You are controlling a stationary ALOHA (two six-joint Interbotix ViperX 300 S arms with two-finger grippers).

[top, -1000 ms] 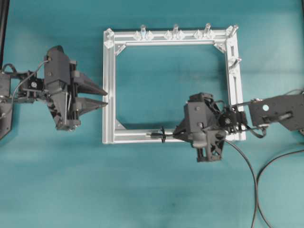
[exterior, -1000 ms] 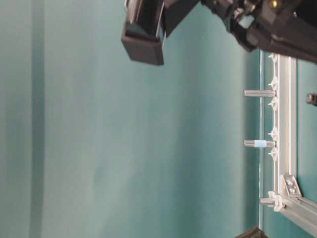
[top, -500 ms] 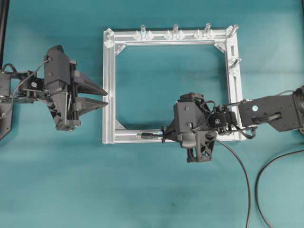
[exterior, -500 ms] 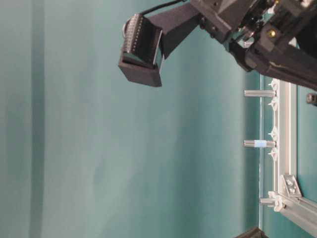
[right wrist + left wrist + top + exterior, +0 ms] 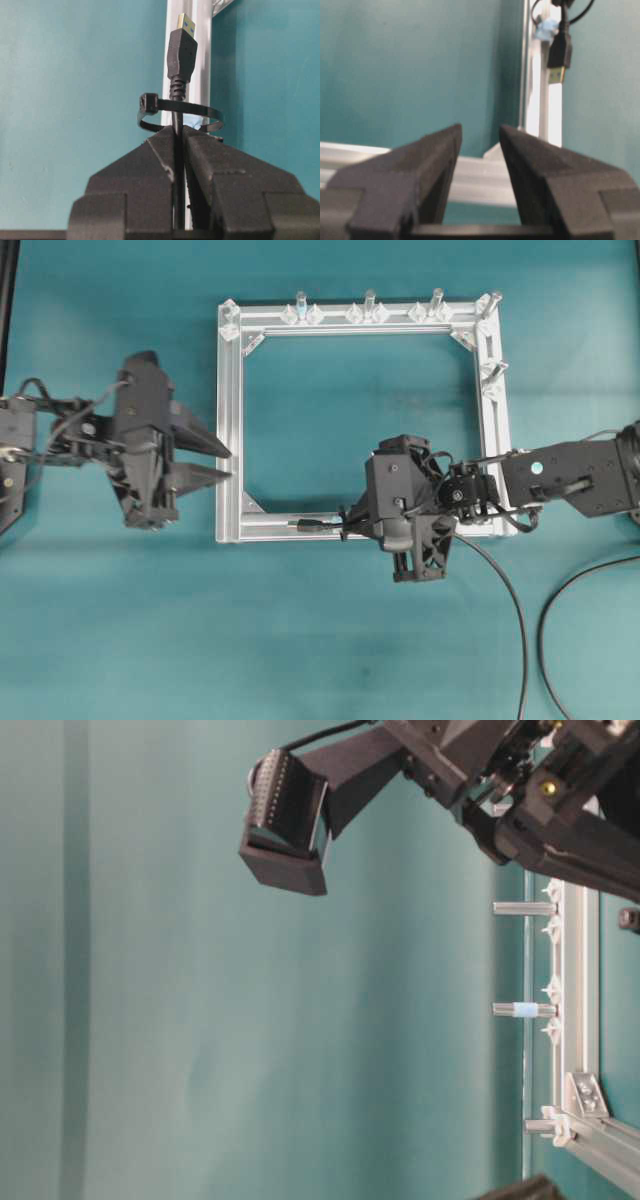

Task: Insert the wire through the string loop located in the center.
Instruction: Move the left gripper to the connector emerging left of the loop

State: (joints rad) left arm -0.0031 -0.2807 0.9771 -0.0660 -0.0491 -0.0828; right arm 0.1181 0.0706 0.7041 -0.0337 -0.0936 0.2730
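Pinching wire, right gripper clamped; plug through string loop. Left gripper parted, empty, well apart.

My left arm is matte black plastic and metal, boxy at the wrist, with thin black cables looping off its 9 o'clock end. Its gripper ends in two long wedge-shaped fingers, dull black with a grainy, foam-like face. My right arm is black too, a flat link with a small pale round hole near its middle and cable loops at the wrist joint. My right gripper has blocky stepped fingers of the same rough black. A ribbed black camera housing juts from that wrist in the table-level view, with a brass-coloured screw at 3 o'clock of it.
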